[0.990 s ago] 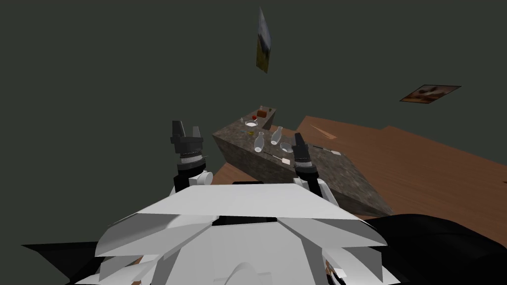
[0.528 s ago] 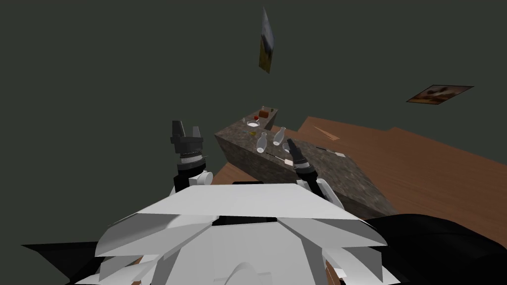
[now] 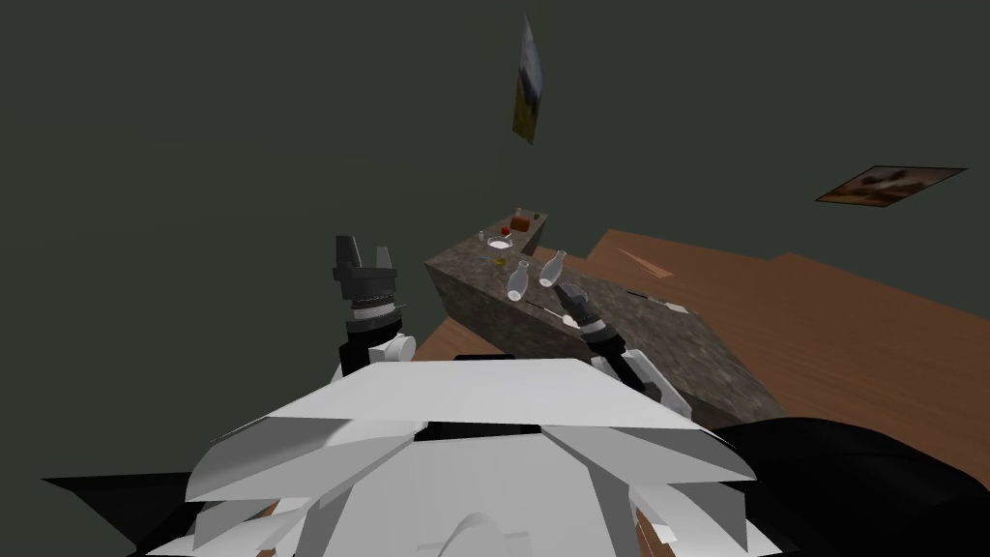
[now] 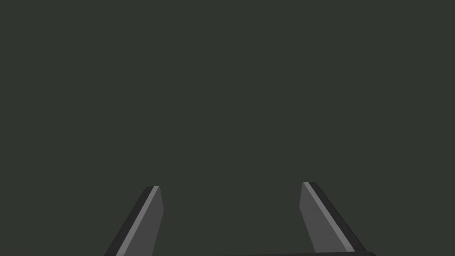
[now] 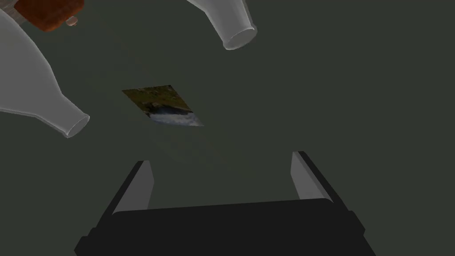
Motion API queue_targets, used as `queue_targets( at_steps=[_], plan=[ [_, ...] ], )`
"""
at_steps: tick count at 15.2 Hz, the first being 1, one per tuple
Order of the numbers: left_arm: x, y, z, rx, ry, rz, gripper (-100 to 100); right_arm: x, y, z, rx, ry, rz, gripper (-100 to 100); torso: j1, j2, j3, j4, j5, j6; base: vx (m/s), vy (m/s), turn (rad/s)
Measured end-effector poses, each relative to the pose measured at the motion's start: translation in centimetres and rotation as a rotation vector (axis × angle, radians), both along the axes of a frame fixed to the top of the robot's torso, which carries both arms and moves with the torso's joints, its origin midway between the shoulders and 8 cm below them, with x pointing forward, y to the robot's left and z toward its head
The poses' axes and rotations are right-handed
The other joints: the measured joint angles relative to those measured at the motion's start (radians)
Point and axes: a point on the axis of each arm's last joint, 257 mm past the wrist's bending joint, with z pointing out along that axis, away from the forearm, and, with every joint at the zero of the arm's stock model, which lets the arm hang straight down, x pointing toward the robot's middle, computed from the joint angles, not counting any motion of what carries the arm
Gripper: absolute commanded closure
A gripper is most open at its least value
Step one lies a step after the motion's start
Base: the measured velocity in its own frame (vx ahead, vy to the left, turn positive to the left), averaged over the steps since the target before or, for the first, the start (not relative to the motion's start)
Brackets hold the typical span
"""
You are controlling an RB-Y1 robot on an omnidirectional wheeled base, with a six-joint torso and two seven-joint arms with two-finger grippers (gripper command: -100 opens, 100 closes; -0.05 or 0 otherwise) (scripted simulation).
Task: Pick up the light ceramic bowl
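Observation:
A brown speckled stone counter (image 3: 667, 353) runs away from me on the right. Two clear bottles (image 3: 518, 280) (image 3: 553, 268) stand on it. My right gripper (image 3: 568, 292) hovers over the counter just beside them, and it covers the spot at their right. In the right wrist view it is open (image 5: 220, 158) with nothing between its fingers, and the two bottles (image 5: 35, 98) (image 5: 226, 22) lie just ahead. A small white dish (image 3: 499, 244) sits farther back on the counter. My left gripper (image 3: 363, 253) is raised off the counter's left, open (image 4: 231, 186) and empty.
A brown block (image 3: 522, 222) and small red and pale items sit at the counter's far end. White-tipped utensils (image 3: 677, 307) lie on the counter to the right. A picture (image 3: 527, 82) hangs on the dark wall. Wood floor (image 3: 831, 329) spreads out on the right.
My right gripper has moved forward and left over the counter toward the bottles and now covers a small pale bowl beside them. My view has shifted slightly. The left arm has not moved.

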Motion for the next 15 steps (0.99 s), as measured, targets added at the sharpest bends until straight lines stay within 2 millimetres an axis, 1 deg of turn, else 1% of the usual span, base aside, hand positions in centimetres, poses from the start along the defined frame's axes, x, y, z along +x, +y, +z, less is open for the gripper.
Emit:
queue_targets(
  at_steps=[2,3,5,8,12,13,15],
  plan=[
    [0.0,0.0,0.0,0.0,0.0,0.0,0,0.1,-0.7,-1.4,-0.068,0.033,-0.004,-100,0.0,0.0,0.0,0.0,0.0,0.0,0.018,0.033,0.037],
    [0.0,0.0,0.0,0.0,0.0,0.0,0,0.1,-1.0,-1.7,-0.088,0.041,-0.003,-100,0.0,0.0,0.0,0.0,0.0,0.0,0.019,0.035,0.052],
    [0.0,0.0,0.0,0.0,0.0,0.0,0,-0.1,-2.2,-3.2,-0.156,0.072,-0.007,-100,0.0,0.0,0.0,0.0,0.0,0.0,0.026,0.042,0.069],
    [0.0,0.0,0.0,0.0,0.0,0.0,0,0.0,-4.5,-5.8,-0.283,0.129,-0.014,-100,0.0,-0.001,-0.001,0.0,0.0,0.0,0.037,0.048,0.07],
    [0.0,0.0,0.0,0.0,0.0,0.0,0,-0.7,-7.5,-9.3,-0.46,0.204,-0.015,-100,0.001,-0.001,-0.001,0.0,0.0,0.0,0.038,0.055,0.065],
    [0.0,0.0,0.0,0.0,0.0,0.0,0,-0.8,-8.4,-9.9,-0.502,0.221,-0.015,-100,0.001,-0.001,-0.001,0.0,0.0,0.0,0.024,0.032,0.018],
    [0.0,0.0,0.0,0.0,0.0,0.0,0,-1.1,-9.8,-10.6,-0.566,0.245,-0.012,-100,0.0,-0.001,0.0,0.0,0.0,0.0,0.031,0.038,0.063]
  ],
)
